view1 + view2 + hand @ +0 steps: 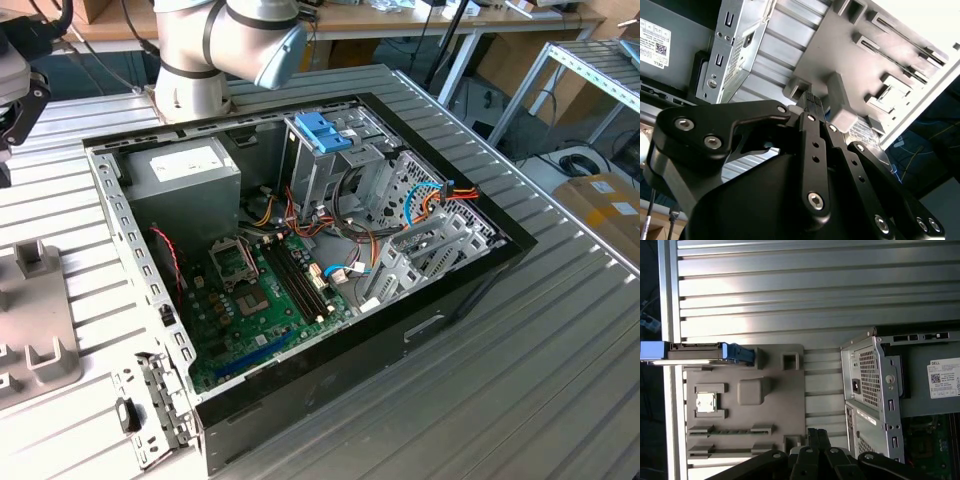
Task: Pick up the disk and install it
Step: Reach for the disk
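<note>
Hand (815, 432) pinched narrow, empty, hovering over rim of grey holder (790, 405) on desk. Disk (692, 353) standing on edge in holder's end slot, well apart. Risks: arriving pinched and toppling disk; snagging holder posts; skewed grip on blue bracket (740, 353), slipping.

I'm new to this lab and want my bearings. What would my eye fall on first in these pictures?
The open computer case on the slatted metal table, green motherboard bared, dominates the exterior view. In the first wrist view, the disk with its blue bracket stands on edge in a grey fixture tray, and the black gripper, jaws together, hangs over the tray's opposite edge.
</note>
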Robot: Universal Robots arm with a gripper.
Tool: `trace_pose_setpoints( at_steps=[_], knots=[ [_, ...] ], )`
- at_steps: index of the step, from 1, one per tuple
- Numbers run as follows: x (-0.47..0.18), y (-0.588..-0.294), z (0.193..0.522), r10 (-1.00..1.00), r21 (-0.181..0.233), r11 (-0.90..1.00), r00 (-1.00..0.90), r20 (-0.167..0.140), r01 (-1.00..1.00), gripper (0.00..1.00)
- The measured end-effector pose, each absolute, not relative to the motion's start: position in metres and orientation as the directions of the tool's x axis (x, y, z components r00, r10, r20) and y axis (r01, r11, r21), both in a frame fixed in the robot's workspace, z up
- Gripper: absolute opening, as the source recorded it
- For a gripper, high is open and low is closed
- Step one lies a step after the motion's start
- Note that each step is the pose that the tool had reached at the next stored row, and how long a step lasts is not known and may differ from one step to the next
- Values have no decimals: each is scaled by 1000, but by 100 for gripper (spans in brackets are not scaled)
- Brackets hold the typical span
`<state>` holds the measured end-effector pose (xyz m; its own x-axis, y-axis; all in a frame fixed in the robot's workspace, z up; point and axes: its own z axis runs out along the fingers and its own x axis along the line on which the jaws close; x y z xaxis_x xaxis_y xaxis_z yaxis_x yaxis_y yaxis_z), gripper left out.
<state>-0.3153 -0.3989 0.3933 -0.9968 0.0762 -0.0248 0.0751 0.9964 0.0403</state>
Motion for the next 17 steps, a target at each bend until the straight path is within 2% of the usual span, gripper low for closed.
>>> trace_pose_setpoints(
  at_steps=[17],
  knots=[
    [-327, -399, 393, 76, 40, 996, -997, -25, 75, 10]
  ],
)
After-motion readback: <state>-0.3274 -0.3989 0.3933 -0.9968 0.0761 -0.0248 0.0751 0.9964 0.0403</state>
